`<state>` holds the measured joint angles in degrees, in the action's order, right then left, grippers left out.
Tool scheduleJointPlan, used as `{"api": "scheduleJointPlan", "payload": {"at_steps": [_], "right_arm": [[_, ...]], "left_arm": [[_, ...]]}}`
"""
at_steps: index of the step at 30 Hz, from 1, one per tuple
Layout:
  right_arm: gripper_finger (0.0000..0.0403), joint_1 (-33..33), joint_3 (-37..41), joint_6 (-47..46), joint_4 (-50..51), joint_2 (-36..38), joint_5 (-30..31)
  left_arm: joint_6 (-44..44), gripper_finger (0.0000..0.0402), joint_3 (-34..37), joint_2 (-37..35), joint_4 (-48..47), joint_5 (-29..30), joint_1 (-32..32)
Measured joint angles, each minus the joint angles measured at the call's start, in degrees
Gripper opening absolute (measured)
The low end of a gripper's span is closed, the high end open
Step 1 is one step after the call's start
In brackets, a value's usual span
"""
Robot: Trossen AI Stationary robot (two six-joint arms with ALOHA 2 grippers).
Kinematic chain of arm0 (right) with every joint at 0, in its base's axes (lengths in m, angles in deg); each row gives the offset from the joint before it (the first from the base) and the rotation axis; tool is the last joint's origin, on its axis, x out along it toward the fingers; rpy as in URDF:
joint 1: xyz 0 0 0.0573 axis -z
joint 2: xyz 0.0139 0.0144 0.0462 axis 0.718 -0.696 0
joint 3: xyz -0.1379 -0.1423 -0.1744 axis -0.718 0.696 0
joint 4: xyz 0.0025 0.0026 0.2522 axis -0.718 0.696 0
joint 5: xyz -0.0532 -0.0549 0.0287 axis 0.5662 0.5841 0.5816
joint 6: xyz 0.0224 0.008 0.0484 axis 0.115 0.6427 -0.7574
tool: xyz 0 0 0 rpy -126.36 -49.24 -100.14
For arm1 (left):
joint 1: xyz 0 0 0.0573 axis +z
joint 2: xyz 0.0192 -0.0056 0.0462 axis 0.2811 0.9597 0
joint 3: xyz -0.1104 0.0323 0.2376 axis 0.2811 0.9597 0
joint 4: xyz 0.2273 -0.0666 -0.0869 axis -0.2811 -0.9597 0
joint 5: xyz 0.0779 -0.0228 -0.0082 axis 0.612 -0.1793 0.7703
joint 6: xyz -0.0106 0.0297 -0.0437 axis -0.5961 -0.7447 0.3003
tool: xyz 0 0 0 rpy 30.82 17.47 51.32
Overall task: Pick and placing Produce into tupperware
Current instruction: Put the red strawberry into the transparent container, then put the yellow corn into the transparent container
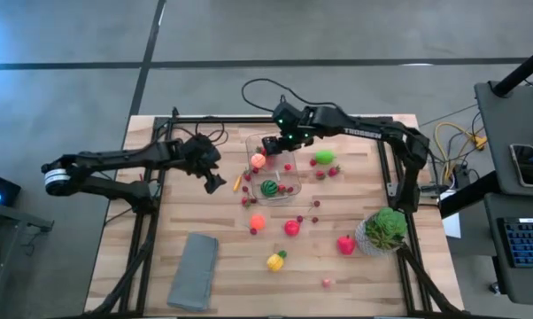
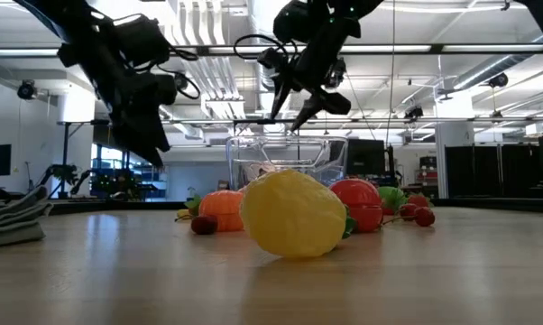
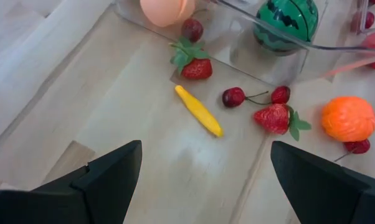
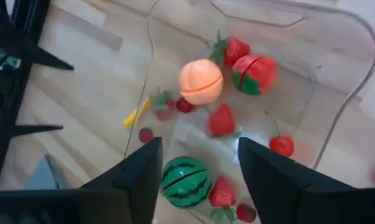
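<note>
The clear tupperware (image 1: 251, 146) stands mid-table. It holds a peach (image 4: 201, 81), a watermelon (image 4: 185, 180), a red apple-like piece (image 4: 256, 73) and several strawberries, one (image 4: 222, 119) blurred. My right gripper (image 4: 200, 168) hangs open above the container's far end (image 1: 274, 146), nothing between its fingers. My left gripper (image 3: 203, 180) stands open just left of the container (image 1: 215, 182), over a small yellow piece (image 3: 199, 110), strawberries (image 3: 275, 118) and cherries (image 3: 234, 96) that lie on the wood. More produce lies near the front: an orange (image 1: 258, 221) and a yellow fruit (image 2: 294, 215).
A bushy green plant in a white pot (image 1: 383, 230) stands at the right. A folded grey cloth (image 1: 194, 270) lies at the front left. A green piece (image 1: 324, 157) and red pieces (image 1: 345, 245) are scattered right of the container. Bare wood shows along the front edge.
</note>
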<state>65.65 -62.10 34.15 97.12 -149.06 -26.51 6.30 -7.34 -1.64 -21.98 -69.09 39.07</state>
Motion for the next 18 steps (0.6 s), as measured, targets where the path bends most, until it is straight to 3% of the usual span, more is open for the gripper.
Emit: {"api": "scheduleJointPlan", "payload": {"at_steps": [7,12,18], "right_arm": [[0.0274,-0.5,0.0,1.6,0.9,2.3,11.1],[0.0302,-0.2,-0.1,3.8,2.0,5.8,13.7],[0.0306,0.9,0.0,3.5,8.3,9.3,15.6]], "left_arm": [[0.1,0.0341,1.8,1.0,4.5,0.0,-0.5],[2.4,0.0341,2.1,4.5,11.3,1.2,-0.6],[13.5,0.0341,-0.4,14.4,12.0,2.2,-1.6]]}}
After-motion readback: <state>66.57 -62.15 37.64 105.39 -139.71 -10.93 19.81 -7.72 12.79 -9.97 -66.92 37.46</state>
